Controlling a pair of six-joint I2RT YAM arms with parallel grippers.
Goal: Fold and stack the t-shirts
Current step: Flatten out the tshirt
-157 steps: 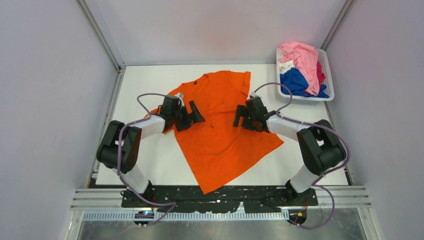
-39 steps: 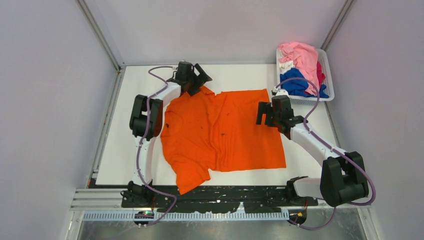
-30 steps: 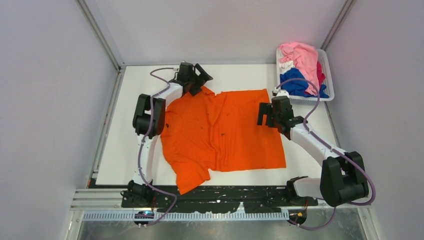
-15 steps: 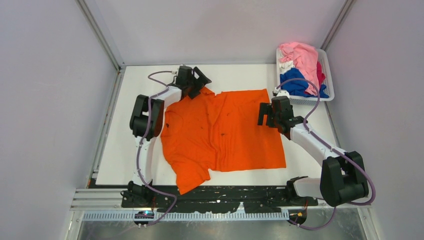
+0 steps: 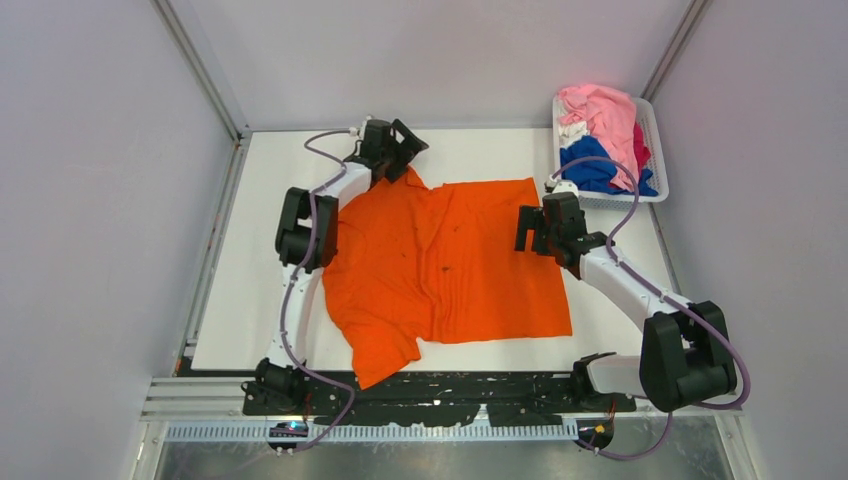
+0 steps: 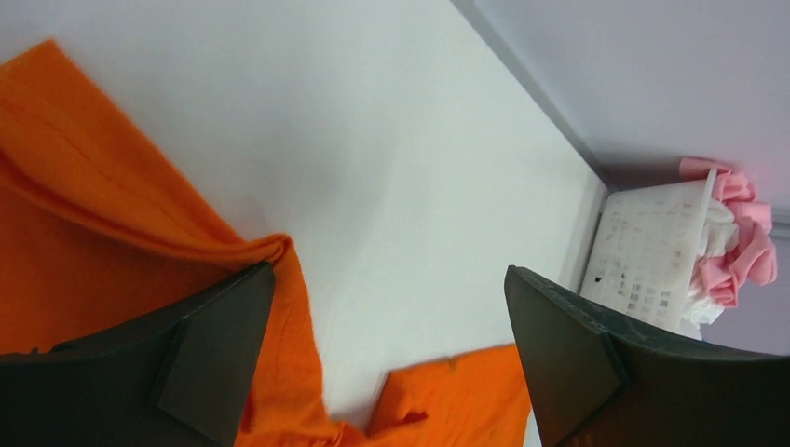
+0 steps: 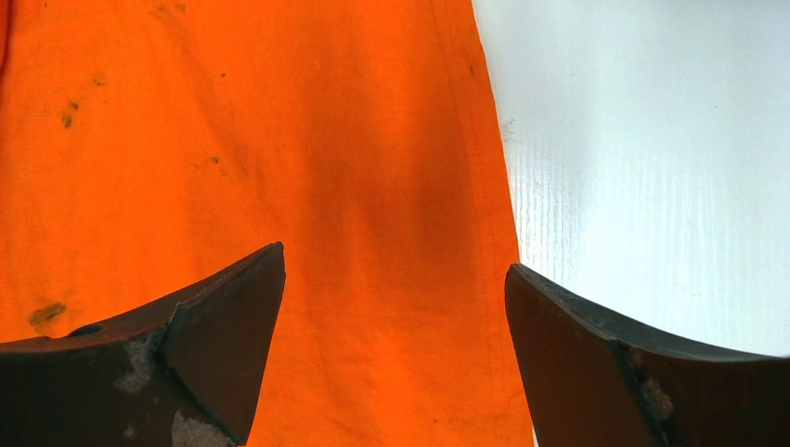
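Observation:
The orange t-shirt (image 5: pixel 440 265) lies spread flat on the white table, one sleeve hanging toward the near edge. My left gripper (image 5: pixel 405 150) is open and empty above the shirt's far left corner, where a bunched sleeve (image 6: pixel 140 233) shows beside its left finger. My right gripper (image 5: pixel 528 228) is open and empty over the shirt's right hem (image 7: pixel 489 186). The other t-shirts, pink (image 5: pixel 600 115), blue (image 5: pixel 590 165), white and magenta, are heaped in the basket.
The white mesh basket (image 5: pixel 655 140) stands at the far right corner and also shows in the left wrist view (image 6: pixel 652 251). Grey walls and frame posts enclose the table (image 5: pixel 250 260). Bare white surface lies behind the shirt (image 6: pixel 401 158) and to its right (image 7: pixel 652 140).
Over five seconds the shirt went from skewed to spread flat and the left arm reached farther back. In the last second the left arm shifted slightly right at the far corner; the right arm stayed.

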